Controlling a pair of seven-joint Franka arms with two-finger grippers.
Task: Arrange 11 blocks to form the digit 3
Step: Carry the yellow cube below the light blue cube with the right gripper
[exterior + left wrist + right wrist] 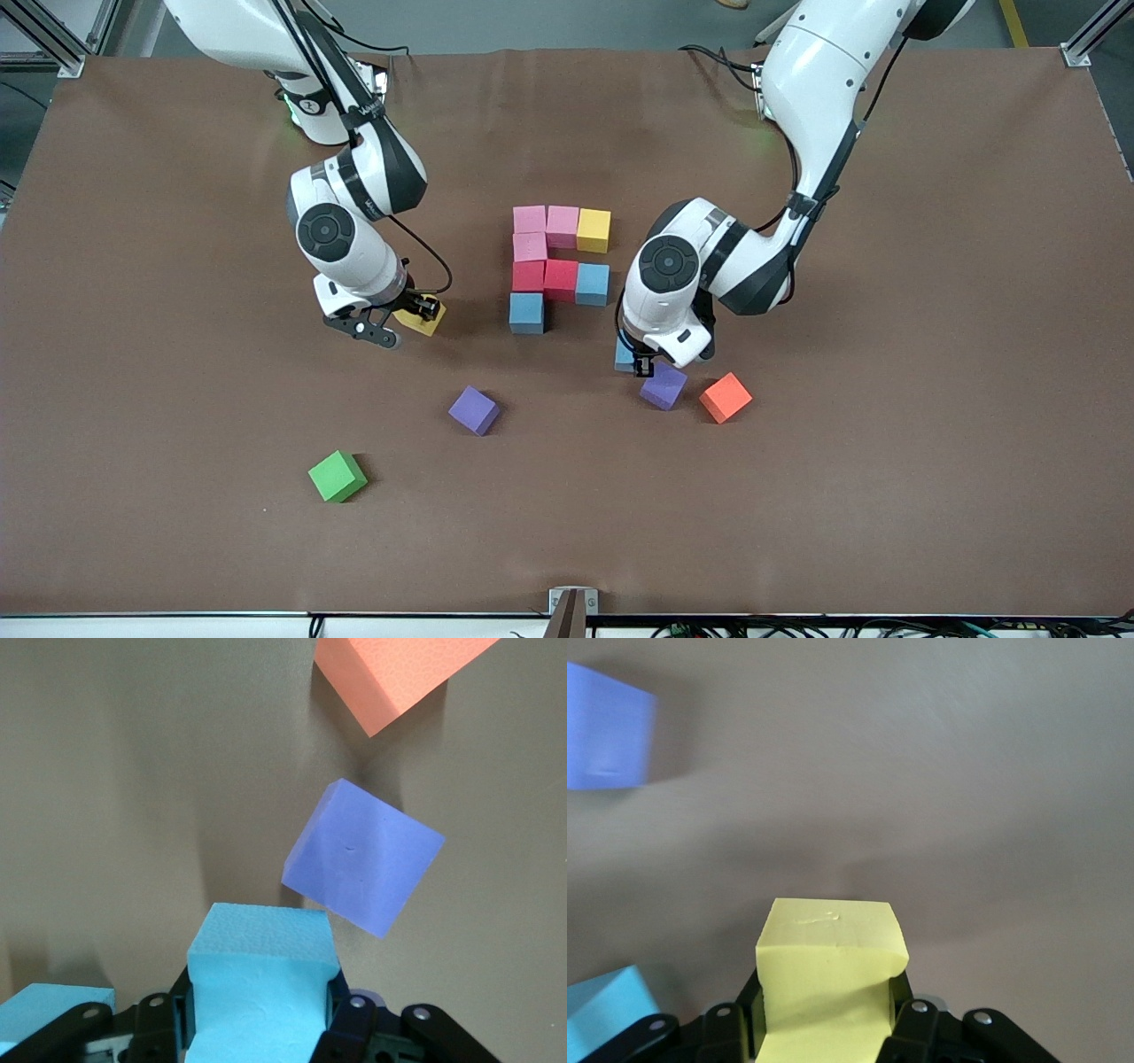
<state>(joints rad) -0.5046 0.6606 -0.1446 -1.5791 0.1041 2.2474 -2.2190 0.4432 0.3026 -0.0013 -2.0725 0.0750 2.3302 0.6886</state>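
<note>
Front view, writing: none readable on the cubes or arms.
Front view, surface: a brown mat covers the table (930, 443); grey floor and metal frame posts show at the top corners.
Front view, partial digit 3 (560, 266): eight cubes touching at mid-table: pink, pink, yellow in the row farthest from the camera, one pink below, then red, red, light blue, and one light blue nearest the camera.
Front view, right gripper (403, 323): low over the mat toward the right arm's end, clamped on a yellow cube (422, 319).
Front view, left gripper (640, 359): low beside the figure, clamped on a light blue cube (625, 354), just beside a purple cube (664, 385); an orange cube (726, 397) lies near it.
Front view, loose cubes: a second purple cube (474, 410) and a green cube (337, 476) lie nearer the camera.
Left wrist view: the fingers (345, 1028) press both sides of the light blue cube (261, 983); the purple cube (363, 858) and orange cube (394, 673) rest on the mat past it.
Right wrist view: the fingers (908, 1028) squeeze the yellow cube (828, 979) above bare mat; a purple cube (607, 726) shows at the frame's edge.
</note>
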